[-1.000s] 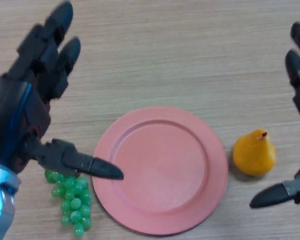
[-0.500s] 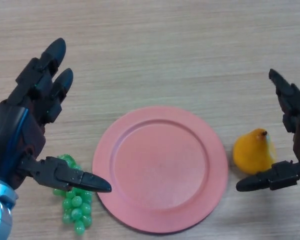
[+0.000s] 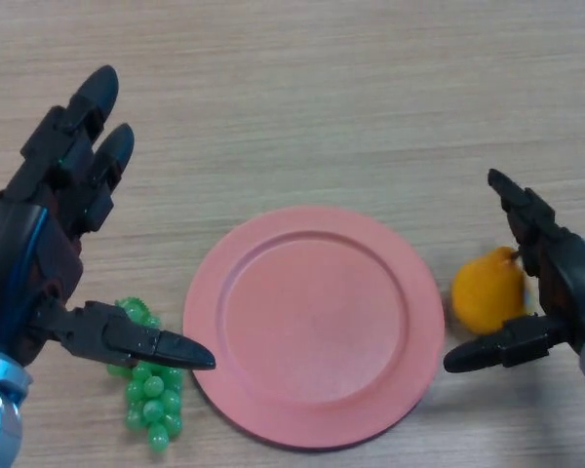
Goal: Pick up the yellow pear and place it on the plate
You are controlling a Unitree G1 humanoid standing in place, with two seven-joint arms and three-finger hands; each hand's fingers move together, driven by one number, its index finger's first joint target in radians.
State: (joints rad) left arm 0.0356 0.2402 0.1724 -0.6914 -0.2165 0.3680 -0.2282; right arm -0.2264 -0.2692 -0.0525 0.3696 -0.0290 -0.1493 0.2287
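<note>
The yellow pear (image 3: 485, 293) stands on the wooden table just right of the pink plate (image 3: 315, 325). My right hand (image 3: 558, 285) is open around the pear: its fingers reach over the pear's far side and its thumb lies on the near side, below the fruit. I cannot tell whether they touch it. My left hand (image 3: 41, 244) is open at the view's left, hovering above the table with its thumb over the grapes.
A bunch of green grapes (image 3: 146, 385) lies at the plate's left edge, partly under my left thumb. The wooden table (image 3: 312, 97) stretches away beyond the plate.
My right hand has moved left and inward from the view's right edge until its fingers and thumb bracket the pear. My left hand has drifted slightly left and down. The pear has stayed put.
</note>
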